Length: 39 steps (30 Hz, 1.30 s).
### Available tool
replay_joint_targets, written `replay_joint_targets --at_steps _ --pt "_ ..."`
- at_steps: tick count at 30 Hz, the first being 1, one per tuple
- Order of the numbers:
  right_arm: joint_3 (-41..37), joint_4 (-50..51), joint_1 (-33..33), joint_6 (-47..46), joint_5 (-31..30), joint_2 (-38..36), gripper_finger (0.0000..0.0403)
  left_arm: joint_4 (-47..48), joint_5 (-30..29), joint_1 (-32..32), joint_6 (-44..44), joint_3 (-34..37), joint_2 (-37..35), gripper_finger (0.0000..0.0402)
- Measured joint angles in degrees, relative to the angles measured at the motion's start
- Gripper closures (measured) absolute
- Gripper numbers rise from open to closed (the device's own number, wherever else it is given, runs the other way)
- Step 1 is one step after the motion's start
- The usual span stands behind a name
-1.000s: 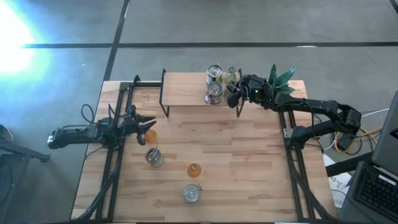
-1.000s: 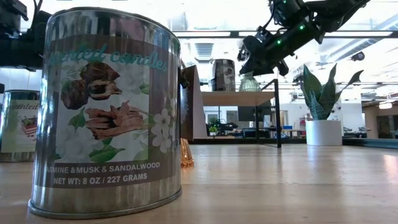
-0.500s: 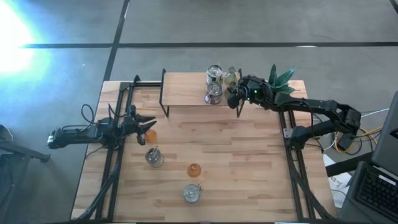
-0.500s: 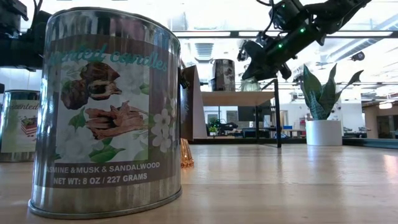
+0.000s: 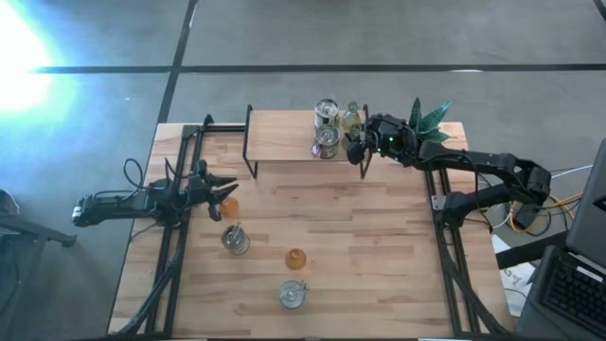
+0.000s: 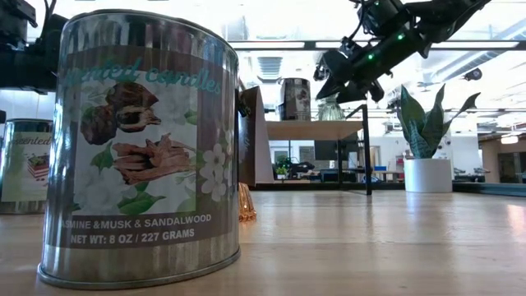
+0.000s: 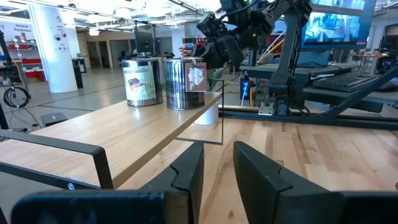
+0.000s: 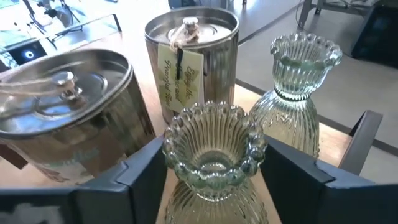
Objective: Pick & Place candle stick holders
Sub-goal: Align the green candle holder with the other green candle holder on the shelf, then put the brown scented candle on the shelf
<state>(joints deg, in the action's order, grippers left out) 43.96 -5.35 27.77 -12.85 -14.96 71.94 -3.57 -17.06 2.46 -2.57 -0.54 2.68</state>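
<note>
A pale green glass candle stick holder (image 8: 214,149) stands upright on the raised wooden shelf (image 5: 279,137), at the shelf's right end. My right gripper (image 5: 358,150) is open, with one finger on each side of the holder's beaded rim. A second green holder (image 8: 298,93) stands just beyond it. Down on the table lie two orange holders (image 5: 228,205) (image 5: 295,258). My left gripper (image 5: 222,189) waits level at the table's left, slightly open, with nothing between its fingers. My right gripper's fingers (image 8: 146,165) stand close beside the green holder's rim (image 8: 186,134), slanting down from the table's right. I cannot tell whether they touch it. The holder stands upright on the shelf.
Two silvery candle tins (image 8: 193,56) (image 8: 62,118) stand on the shelf beside the green holders. Two more tins (image 5: 235,239) (image 5: 292,295) stand on the table's near half. A green plant in a white pot (image 6: 427,148) is at the far right corner.
My right gripper has opened around the green holder while staying in place. The holder stands where it was on the shelf.
</note>
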Motion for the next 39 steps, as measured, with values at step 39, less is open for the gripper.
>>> replay_joint_targets --at_steps 39 --pt "5.11 22.57 -23.98 1.87 -6.65 -31.79 0.0020 0.00 0.00 0.00 -0.02 0.00 0.00 0.0310"
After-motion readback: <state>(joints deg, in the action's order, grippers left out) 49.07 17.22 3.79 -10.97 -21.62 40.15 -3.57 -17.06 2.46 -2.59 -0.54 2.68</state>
